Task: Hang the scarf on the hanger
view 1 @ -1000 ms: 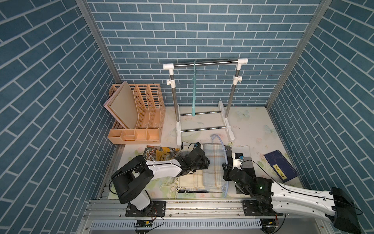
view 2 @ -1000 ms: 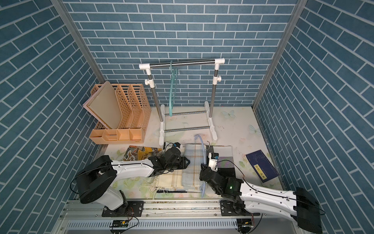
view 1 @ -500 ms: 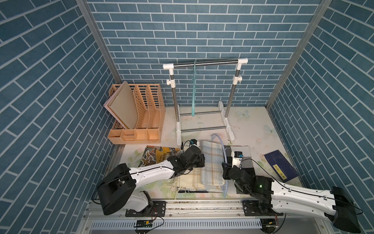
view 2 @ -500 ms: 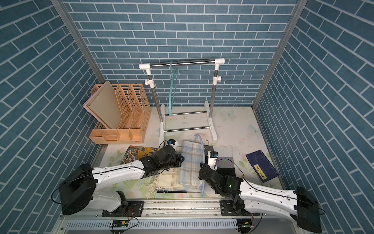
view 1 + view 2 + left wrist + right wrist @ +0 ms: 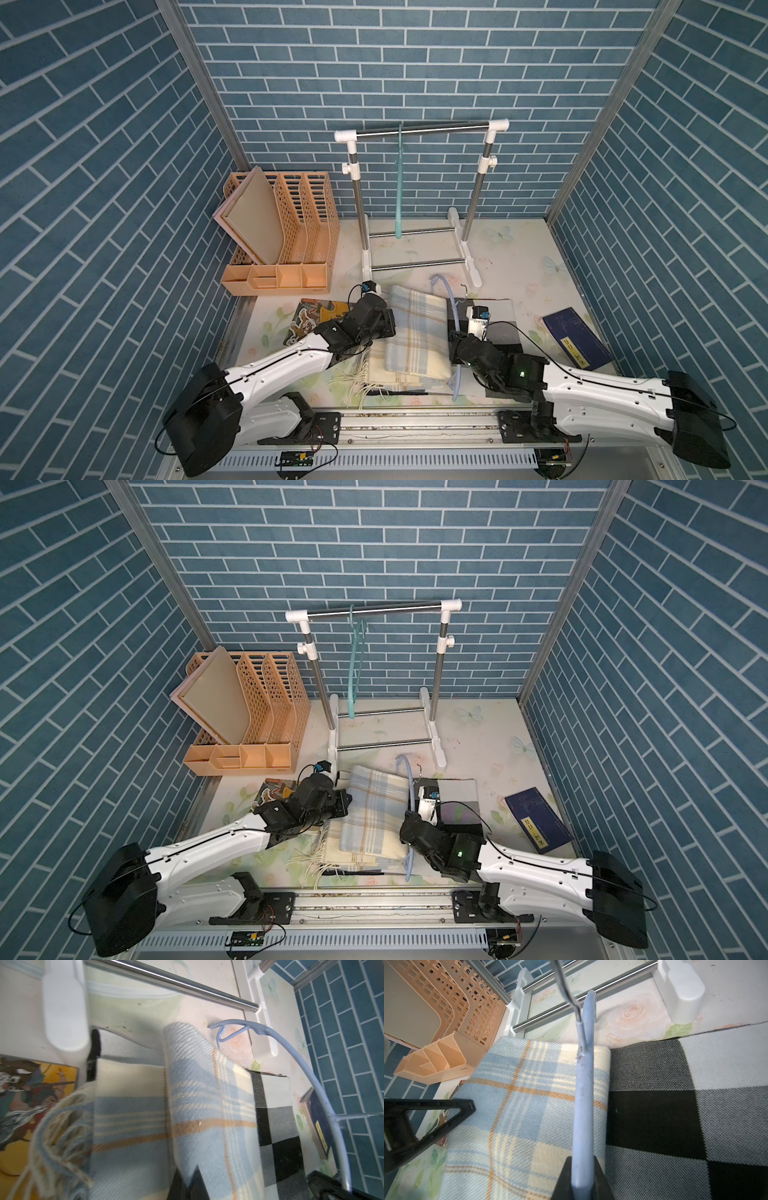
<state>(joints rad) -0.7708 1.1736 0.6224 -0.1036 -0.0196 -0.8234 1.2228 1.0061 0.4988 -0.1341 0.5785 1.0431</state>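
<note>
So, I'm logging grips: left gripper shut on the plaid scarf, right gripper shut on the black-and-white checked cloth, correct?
Not quite. The right wrist view shows the right gripper shut on the light blue hanger; the checked cloth lies ungripped beside it. The left gripper is shut on the plaid scarf, as you said.

A robot lab cell: printed blue-brick panels (image 5: 415, 62) on aluminium posts (image 5: 201, 75) enclose a floral bench (image 5: 511, 257); a mounting rail (image 5: 415, 422) lies nearer than the left claw (image 5: 390, 326).

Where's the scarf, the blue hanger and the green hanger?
scarf (image 5: 415, 328), a top view, its folded middle.
blue hanger (image 5: 582, 1093), right wrist view, its long arm.
green hanger (image 5: 399, 187), a top view, its middle.
</note>
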